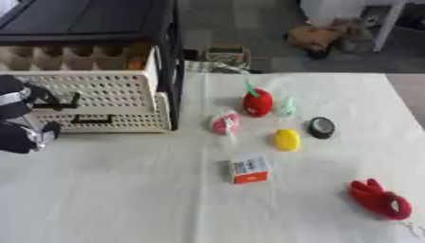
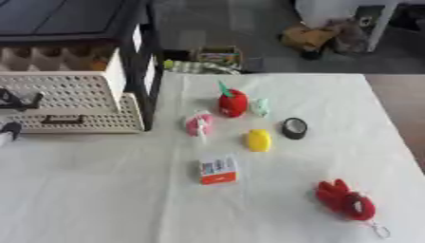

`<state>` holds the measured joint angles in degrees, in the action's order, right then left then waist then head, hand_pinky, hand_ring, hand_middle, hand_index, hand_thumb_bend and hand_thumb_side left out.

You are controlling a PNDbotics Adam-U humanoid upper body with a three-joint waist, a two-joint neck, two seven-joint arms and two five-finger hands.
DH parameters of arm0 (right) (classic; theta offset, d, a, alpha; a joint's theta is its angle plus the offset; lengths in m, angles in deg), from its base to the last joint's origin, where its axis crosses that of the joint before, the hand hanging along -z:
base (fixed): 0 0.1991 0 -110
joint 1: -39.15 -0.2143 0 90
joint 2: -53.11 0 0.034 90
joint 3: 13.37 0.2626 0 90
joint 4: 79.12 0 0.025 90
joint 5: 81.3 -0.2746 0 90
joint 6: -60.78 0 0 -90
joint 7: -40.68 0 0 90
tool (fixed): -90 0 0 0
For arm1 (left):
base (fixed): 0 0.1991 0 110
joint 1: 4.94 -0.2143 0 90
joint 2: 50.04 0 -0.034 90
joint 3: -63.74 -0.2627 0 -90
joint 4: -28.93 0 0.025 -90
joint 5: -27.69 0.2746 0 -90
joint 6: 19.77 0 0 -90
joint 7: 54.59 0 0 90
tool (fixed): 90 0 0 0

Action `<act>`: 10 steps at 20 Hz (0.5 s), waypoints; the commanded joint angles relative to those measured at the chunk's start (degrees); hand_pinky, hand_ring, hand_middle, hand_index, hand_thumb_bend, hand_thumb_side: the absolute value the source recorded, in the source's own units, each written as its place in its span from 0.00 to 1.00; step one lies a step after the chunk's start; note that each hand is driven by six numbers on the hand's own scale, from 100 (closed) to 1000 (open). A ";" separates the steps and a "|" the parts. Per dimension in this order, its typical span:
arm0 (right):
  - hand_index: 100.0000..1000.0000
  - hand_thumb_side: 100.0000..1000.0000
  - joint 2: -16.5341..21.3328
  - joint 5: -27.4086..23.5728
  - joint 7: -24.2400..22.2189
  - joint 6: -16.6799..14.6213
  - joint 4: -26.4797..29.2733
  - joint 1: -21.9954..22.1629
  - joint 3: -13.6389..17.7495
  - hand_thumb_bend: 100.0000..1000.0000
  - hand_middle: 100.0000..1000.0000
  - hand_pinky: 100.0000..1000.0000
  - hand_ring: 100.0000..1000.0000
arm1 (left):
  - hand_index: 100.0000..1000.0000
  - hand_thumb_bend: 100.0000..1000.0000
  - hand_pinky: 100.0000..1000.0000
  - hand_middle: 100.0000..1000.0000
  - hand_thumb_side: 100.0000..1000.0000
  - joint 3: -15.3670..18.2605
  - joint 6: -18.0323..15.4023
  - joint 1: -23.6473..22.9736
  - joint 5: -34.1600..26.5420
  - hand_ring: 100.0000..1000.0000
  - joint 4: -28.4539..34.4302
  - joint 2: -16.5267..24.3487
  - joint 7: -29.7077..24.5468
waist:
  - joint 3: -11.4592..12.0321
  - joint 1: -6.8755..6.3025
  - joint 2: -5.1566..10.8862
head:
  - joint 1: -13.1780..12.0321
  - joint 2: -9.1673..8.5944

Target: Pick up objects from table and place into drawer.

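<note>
A cream perforated drawer (image 1: 99, 90) stands pulled out of a black-framed unit at the back left, with brown contents showing in its top. My left hand (image 1: 21, 118) is at the left edge, right against the drawer front by its black handle (image 1: 62, 102). On the white table lie a red fruit toy with a green stem (image 1: 257, 102), a pale green piece (image 1: 287, 107), a pink object (image 1: 225, 123), a yellow lemon shape (image 1: 286, 139), a black round object (image 1: 321, 127), a white and orange box (image 1: 249, 169) and a red plush toy (image 1: 379, 200). My right hand does not show.
A second cream drawer front with a black handle (image 1: 91, 119) sits below the first. The unit's black post (image 1: 176, 71) stands between the drawers and the objects. Boxes and clutter (image 1: 319, 35) lie on the floor past the table's far edge.
</note>
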<state>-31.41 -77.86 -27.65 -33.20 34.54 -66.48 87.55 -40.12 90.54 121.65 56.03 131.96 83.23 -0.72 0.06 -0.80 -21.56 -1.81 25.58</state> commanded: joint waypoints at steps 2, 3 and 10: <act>0.71 0.67 0.92 -0.16 0.03 0.01 0.94 -0.64 0.65 0.00 0.42 0.71 0.47 | 0.79 0.01 0.00 0.00 0.34 1.41 0.88 -1.36 -0.78 0.00 3.10 3.63 1.42 | 0.11 0.10 1.35 | 0.15 -0.22; 0.71 0.67 0.92 -0.16 0.04 0.00 0.94 -0.67 0.65 0.00 0.42 0.71 0.47 | 0.79 0.01 0.00 0.00 0.34 1.45 1.07 -1.88 -0.88 0.00 3.69 3.88 1.72 | 0.11 0.12 1.33 | 0.14 -0.19; 0.71 0.67 0.94 -0.18 0.05 -0.13 0.94 -0.74 0.61 0.00 0.42 0.71 0.47 | 0.79 0.01 0.00 0.00 0.34 2.03 2.16 -4.29 -1.82 0.00 7.13 5.17 3.29 | 0.17 0.22 1.28 | 0.15 -0.11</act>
<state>-31.43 -77.87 -27.64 -33.21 34.54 -66.73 87.56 -39.32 92.58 116.99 54.71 137.92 85.58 2.09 0.10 -0.57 -21.56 -1.81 25.58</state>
